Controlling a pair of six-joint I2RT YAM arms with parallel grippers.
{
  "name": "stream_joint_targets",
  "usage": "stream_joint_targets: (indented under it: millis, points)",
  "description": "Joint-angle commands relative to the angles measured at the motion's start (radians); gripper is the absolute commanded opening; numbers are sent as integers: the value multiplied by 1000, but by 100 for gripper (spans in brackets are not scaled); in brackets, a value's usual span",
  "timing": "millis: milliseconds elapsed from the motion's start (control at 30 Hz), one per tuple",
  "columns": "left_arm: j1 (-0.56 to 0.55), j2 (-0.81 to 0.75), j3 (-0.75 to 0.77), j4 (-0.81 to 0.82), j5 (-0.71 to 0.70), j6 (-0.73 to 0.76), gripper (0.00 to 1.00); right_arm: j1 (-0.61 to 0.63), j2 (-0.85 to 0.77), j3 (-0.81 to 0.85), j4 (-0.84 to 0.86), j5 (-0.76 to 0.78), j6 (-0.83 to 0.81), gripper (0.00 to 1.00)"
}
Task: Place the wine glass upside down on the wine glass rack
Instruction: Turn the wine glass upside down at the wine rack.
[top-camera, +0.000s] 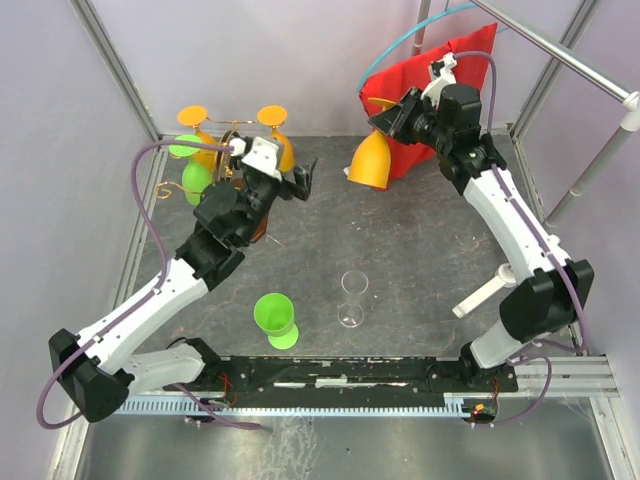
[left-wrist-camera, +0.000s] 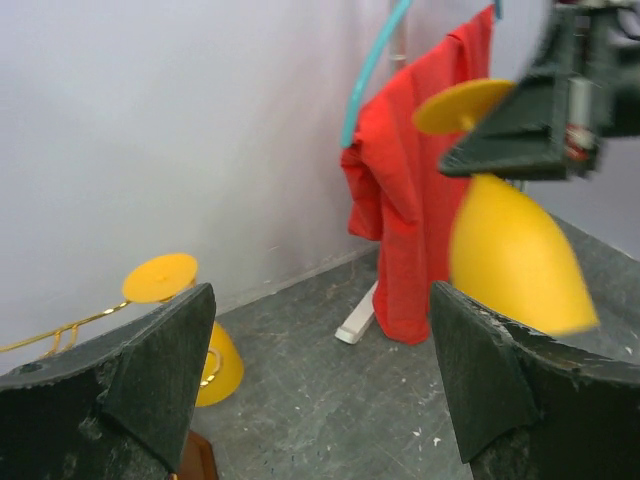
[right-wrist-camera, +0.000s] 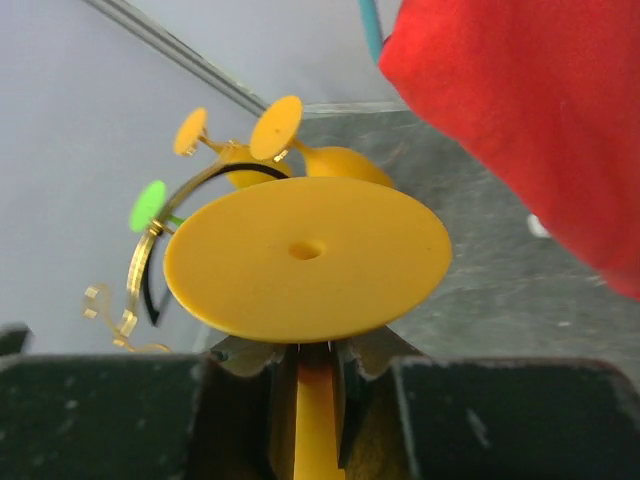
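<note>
My right gripper (top-camera: 390, 124) is shut on the stem of an orange wine glass (top-camera: 369, 160) and holds it in the air at the back, in front of the red cloth. In the right wrist view the glass's round foot (right-wrist-camera: 305, 258) fills the middle, with its stem (right-wrist-camera: 322, 420) pinched between the jaws of the right gripper (right-wrist-camera: 322, 385). The wine glass rack (top-camera: 232, 148) stands at the back left, its copper wire arms (right-wrist-camera: 135, 285) carrying orange and green glasses upside down. My left gripper (top-camera: 303, 178) stands open just right of the rack, holding nothing. From the left wrist, the held glass (left-wrist-camera: 510, 260) hangs beyond the open left gripper (left-wrist-camera: 320, 385).
A green glass (top-camera: 275, 320) and a clear glass (top-camera: 352, 298) stand upright on the table toward the front. A red cloth (top-camera: 432, 88) hangs on a white stand (top-camera: 487, 292) at the back right. An orange glass (left-wrist-camera: 212, 368) hangs on the rack beside my left finger.
</note>
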Motion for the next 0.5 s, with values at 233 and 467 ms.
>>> stream_joint_targets:
  millis: [233, 467]
  points:
    - [281, 139, 371, -275, 118, -343, 93, 188, -212, -413, 402, 100, -588, 1]
    - [380, 204, 531, -437, 157, -404, 93, 212, -183, -628, 835, 43, -548, 1]
